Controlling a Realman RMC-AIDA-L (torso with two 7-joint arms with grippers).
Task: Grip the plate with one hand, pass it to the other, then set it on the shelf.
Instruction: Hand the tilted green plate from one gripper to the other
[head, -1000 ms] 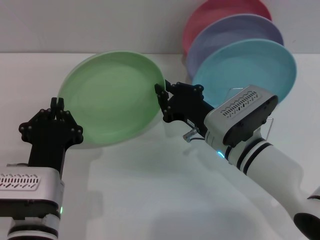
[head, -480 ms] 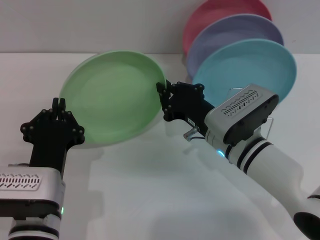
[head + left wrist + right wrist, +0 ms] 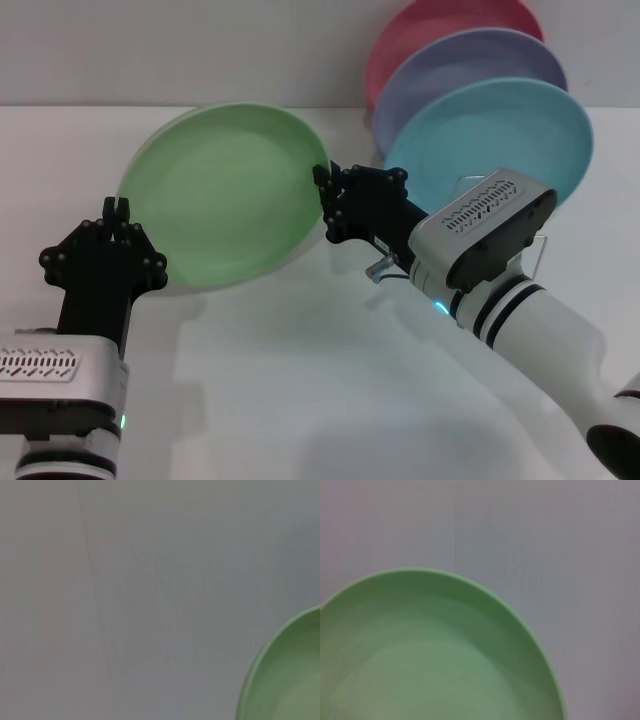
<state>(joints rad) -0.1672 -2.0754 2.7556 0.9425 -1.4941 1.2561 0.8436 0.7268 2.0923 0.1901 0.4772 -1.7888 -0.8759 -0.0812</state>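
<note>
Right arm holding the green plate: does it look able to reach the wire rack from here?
Probably yes. The right claw grips the round light green plate by its rim, beside the silver wire rack. Turquoise plate already fills a slot; free slots aren't visible.

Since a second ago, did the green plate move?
No. The green plate, pinched by the right tool, has stayed in place.

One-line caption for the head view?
Right gripper holds the green plate by its rim; left gripper at the opposite edge.
</note>
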